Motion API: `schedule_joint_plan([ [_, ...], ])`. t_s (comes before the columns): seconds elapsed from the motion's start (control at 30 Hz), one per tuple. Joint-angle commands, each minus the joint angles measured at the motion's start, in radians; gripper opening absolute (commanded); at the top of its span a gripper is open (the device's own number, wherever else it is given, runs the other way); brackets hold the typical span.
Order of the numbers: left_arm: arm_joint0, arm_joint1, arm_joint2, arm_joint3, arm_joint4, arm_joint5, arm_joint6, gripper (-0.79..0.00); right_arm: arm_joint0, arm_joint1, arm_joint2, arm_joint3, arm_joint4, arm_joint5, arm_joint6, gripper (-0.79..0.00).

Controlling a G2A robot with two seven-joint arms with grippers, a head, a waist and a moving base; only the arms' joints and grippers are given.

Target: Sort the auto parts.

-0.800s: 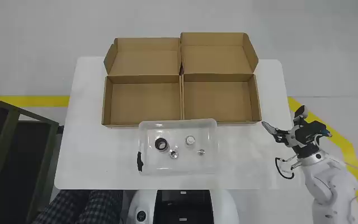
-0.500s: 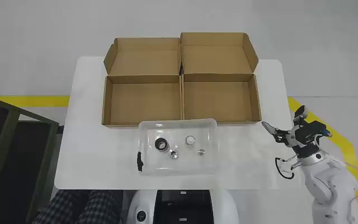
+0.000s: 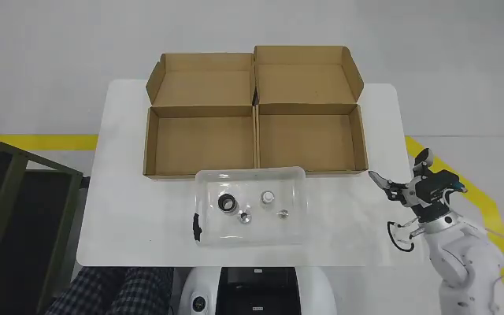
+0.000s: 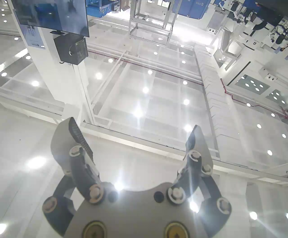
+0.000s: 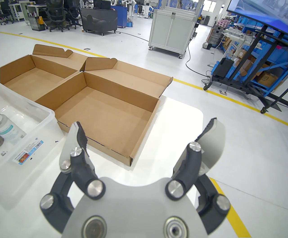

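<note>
My right pincer and left pincer are both wide apart. The auto parts sit in the clear tray, lower middle of the top view. They look small, hard and slippery, so I'd pinch their sides.

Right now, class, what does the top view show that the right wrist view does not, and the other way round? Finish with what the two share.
Top view, not the wrist view: the full set of parts laid out in the clear bin, only some of which the wrist view catches, namely a black ring, a white cap and two small metal parts.
Right wrist view, not the top view: a barcode label on the bin, and the workshop behind, with blue shelving and office chairs.
Both: the white table, the bin, two open cardboard boxes, and the open right claw.
</note>
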Motion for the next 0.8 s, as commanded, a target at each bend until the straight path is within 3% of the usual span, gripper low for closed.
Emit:
schedule_joint_plan([
  [0.0,0.000,0.000,0.000,0.000,0.000,0.000,0.000,0.000,0.005,0.004,-0.009,-0.016,-0.061,0.001,0.039,0.000],
  [0.77,0.000,0.000,0.000,0.000,0.000,0.000,0.000,0.000,0.231,0.014,-0.331,0.008,0.059,-0.239,0.224,0.000],
])
